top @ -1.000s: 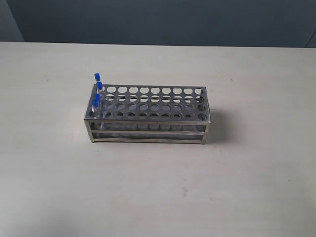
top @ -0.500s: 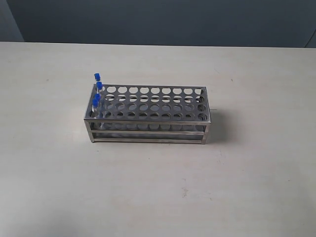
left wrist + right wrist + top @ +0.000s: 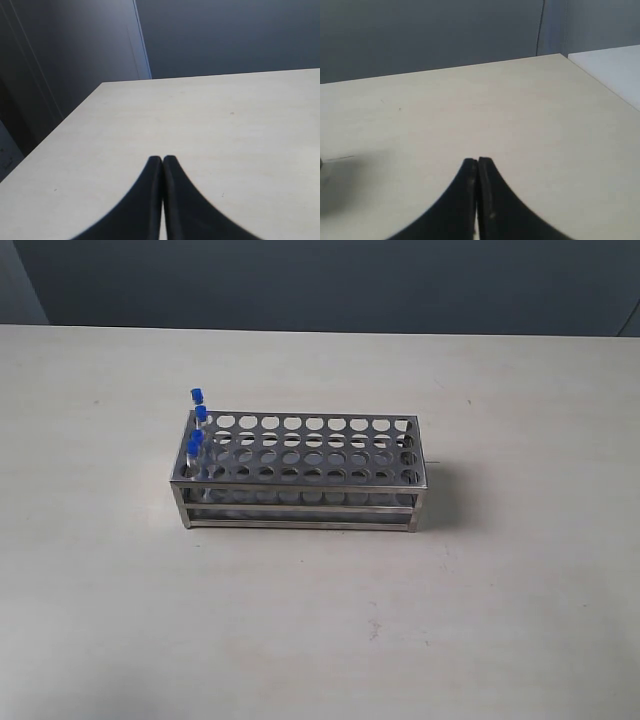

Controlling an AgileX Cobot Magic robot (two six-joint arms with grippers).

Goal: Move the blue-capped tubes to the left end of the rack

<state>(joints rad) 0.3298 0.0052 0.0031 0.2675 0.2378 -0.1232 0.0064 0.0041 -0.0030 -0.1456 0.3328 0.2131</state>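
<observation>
1. The rack [image 3: 300, 470] stands in the middle of the exterior view, a little left of centre. Its long open-frame side is turned toward the lower edge of the frame, and its perforated top plate lies level.
2. The blue-capped tubes [image 3: 197, 435] stand upright in the leftmost column of holes, at the left end of the rack. There are four of them, one behind the other. The two nearest caps almost overlap, and the farthest cap rises over the upper left corner of the plate.
3. The table [image 3: 320, 640] is pale beige, with a few small dark specks. The rack throws a soft shadow on it to the right.
4. In the left wrist view, the left gripper [image 3: 162, 159] is at the lower middle of the frame. Its two black fingers are pressed together at the tips, so it is closed and it holds nothing. Beyond it the table runs to a corner at the upper left.
5. In the right wrist view, the right gripper [image 3: 477, 161] is closed in the same way, and the fingers touch. At the left edge of this frame there is a small grey shape [image 3: 322, 162]; I cannot tell what it is.
6. Farthest back, a dark grey-blue wall [image 3: 320, 280] fills the top of the exterior view.
</observation>
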